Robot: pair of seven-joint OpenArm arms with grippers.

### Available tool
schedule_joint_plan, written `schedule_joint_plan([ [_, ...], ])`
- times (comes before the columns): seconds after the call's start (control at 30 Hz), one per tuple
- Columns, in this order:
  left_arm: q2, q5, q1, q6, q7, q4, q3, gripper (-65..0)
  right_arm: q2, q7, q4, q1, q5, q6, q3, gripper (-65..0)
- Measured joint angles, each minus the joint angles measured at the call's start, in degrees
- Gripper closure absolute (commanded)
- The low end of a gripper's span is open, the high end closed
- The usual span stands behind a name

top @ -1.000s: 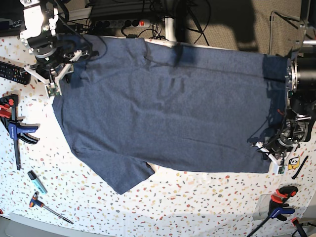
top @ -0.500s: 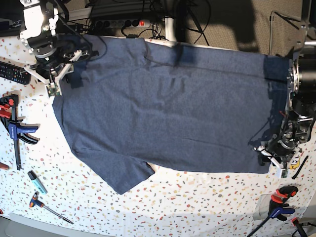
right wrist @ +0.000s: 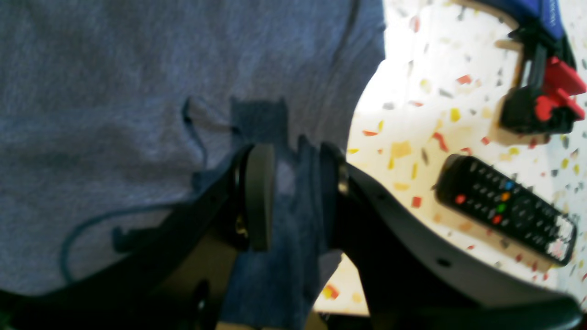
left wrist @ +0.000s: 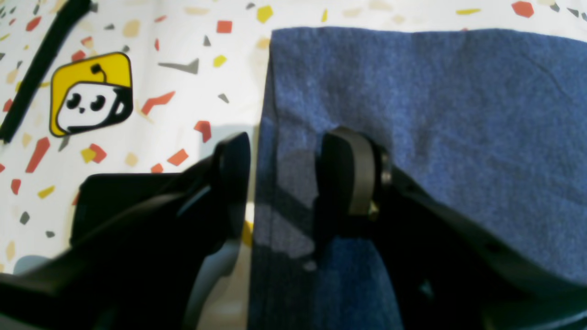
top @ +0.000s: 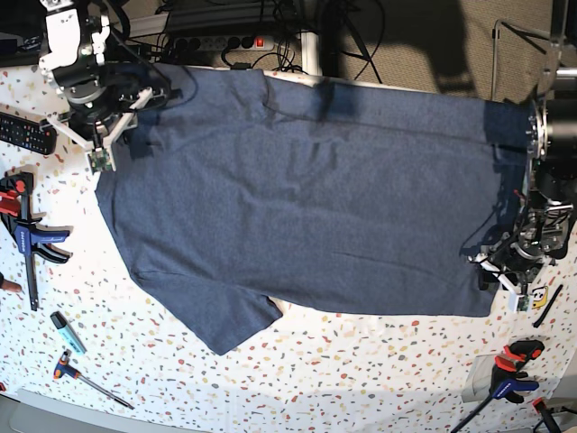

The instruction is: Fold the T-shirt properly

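Only the right wrist view shows the remote [right wrist: 505,208] beside the T-shirt [right wrist: 137,82].

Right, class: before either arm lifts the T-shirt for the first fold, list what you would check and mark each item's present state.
1. T-shirt lying spread out: ok.
2. Left gripper astride the shirt's edge, one of the fingers on cloth: ok.
3. Left grip closed: not ok, a gap shows.
4. Right gripper has cloth between its fingers: ok.
5. Right grip firm: cannot tell.
6. Remote off the cloth: ok.
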Motion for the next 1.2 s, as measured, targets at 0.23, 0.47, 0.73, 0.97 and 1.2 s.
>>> schedule_joint_plan([
  [0.23,-0.04,-0.48,1.6,0.85,-1.53,0.04,0.0,-26.5,-0.15,-0.85,0.0,0.0,-0.07,-0.02,0.0,-17.5],
  [0.47,0.5,-0.94,2.8,-4.11,-1.7,0.28,-0.15,-13.4,-0.17,0.02,0.0,0.0,-0.07,0.0,0.0,-17.5],
  [0.73,0.83,-0.85,2.69,-4.07,-3.08,0.28,-0.15,0.0,-0.17,3.76,0.0,0.0,-0.04,0.0,0.0,-17.5],
  [0.97,0.68,-0.48,2.64,-3.69,-4.28,0.26,-0.15,0.0,-0.33,11.98,-0.02,1.86,-0.07,0.0,0.0,-18.7],
  [1.2,0.7,-0.55,2.32,-3.91,-1.66,0.28,-0.15,0.0,-0.5,9.55,-7.89,15.72,0.2,1.14,-0.02,-38.5],
])
